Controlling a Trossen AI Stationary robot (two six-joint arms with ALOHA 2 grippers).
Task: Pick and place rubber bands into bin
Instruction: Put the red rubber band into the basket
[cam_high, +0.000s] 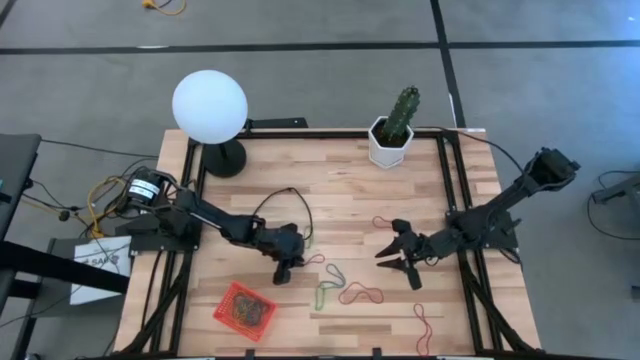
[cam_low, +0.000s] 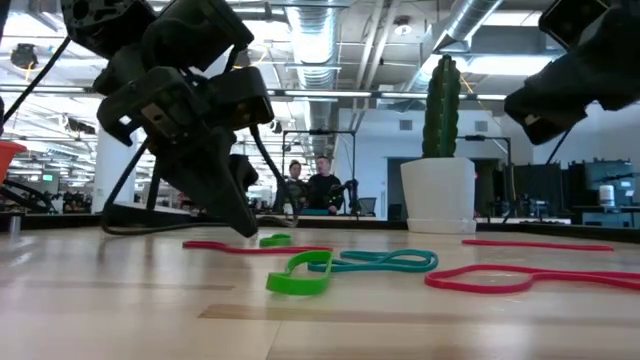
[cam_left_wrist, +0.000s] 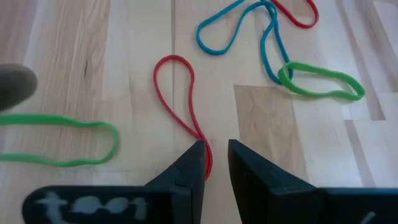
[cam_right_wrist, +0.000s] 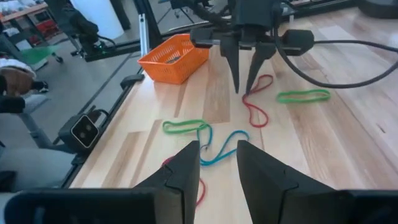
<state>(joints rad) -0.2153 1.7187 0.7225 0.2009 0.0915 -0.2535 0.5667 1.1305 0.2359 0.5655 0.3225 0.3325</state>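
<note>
My left gripper (cam_high: 285, 265) points down at the table's middle, its fingers narrowly open. In the left wrist view the fingertips stand on either side of the narrow end of a red rubber band (cam_left_wrist: 177, 93) lying flat on the wood. Around it lie a green band (cam_left_wrist: 62, 140), a blue band (cam_left_wrist: 242, 28) and another green band (cam_left_wrist: 320, 81). The orange-red bin (cam_high: 244, 310) sits near the near edge, left of centre, with bands inside. My right gripper (cam_high: 400, 255) hovers open right of centre, touching nothing. My left gripper (cam_left_wrist: 214, 155) comes from above, pointing down, with its tips at the table surface (cam_low: 245, 228). The red band's narrow end (cam_left_wrist: 204, 155) runs along the inner edge of one finger (cam_left_wrist: 189, 165). Whether the finger touches it, I cannot tell.
More red bands lie toward the near right (cam_high: 360, 293) (cam_high: 425, 325) and toward the far side (cam_high: 385, 222). A white cactus pot (cam_high: 390, 140) and a round white lamp (cam_high: 210, 105) stand at the far edge. A black cable (cam_high: 285, 200) loops over the left arm.
</note>
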